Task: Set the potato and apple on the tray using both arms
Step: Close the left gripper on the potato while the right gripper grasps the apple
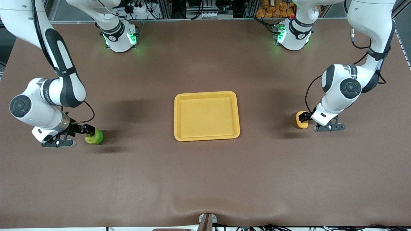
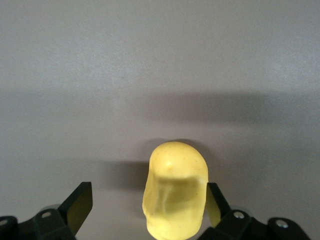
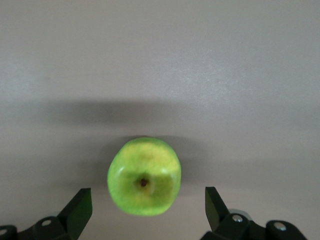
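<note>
The yellow-orange tray (image 1: 207, 115) lies empty at the table's middle. The yellow-green apple (image 1: 94, 137) sits on the table toward the right arm's end. My right gripper (image 1: 88, 131) is above the apple and open. In the right wrist view the apple (image 3: 144, 176) lies between the spread fingers (image 3: 80, 207), touching neither. The potato (image 1: 301, 119) sits toward the left arm's end. My left gripper (image 1: 306, 116) is low at it and open. In the left wrist view the potato (image 2: 175, 190) lies between the fingers, close against one finger (image 2: 214, 202) and apart from the other.
The two arm bases (image 1: 120, 38) (image 1: 292, 35), lit green, stand along the table's edge farthest from the front camera. Brown table surface (image 1: 205, 173) surrounds the tray. A small bracket (image 1: 207, 221) sits at the table edge nearest the camera.
</note>
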Available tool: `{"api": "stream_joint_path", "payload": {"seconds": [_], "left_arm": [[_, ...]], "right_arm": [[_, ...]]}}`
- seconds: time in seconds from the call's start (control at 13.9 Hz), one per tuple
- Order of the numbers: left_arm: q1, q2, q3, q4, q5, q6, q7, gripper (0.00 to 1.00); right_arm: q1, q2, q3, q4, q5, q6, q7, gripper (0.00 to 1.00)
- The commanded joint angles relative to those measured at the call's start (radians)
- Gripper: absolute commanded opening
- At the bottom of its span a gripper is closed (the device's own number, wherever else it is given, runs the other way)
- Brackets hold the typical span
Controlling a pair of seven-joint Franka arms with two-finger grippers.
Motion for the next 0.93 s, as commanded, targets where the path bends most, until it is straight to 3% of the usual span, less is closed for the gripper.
{"api": "stream_joint_path", "payload": {"seconds": [0.0,0.07,0.43,0.65,0.86], "left_arm": [[0.003,0.013,-0.015,-0.007,0.010,0.029,-0.027,1.00],[0.004,0.020,-0.017,-0.008,0.007,0.041,-0.033,1.00],[0.001,0.045,-0.040,-0.008,0.007,0.049,-0.073,0.99],[0.000,0.053,-0.041,-0.007,0.007,0.049,-0.073,0.82],[-0.004,0.054,-0.043,-0.007,0.007,0.047,-0.072,0.56]], "right_arm": [[-0.014,0.030,0.011,0.034,0.075,0.002,-0.013,1.00],[-0.013,0.036,0.011,0.034,0.109,0.002,-0.018,1.00],[-0.016,0.093,0.009,0.036,0.114,0.017,-0.021,1.00],[-0.017,0.122,0.009,0.038,0.114,0.032,-0.021,1.00],[-0.019,0.140,0.009,0.038,0.114,0.057,-0.021,1.00]]}}
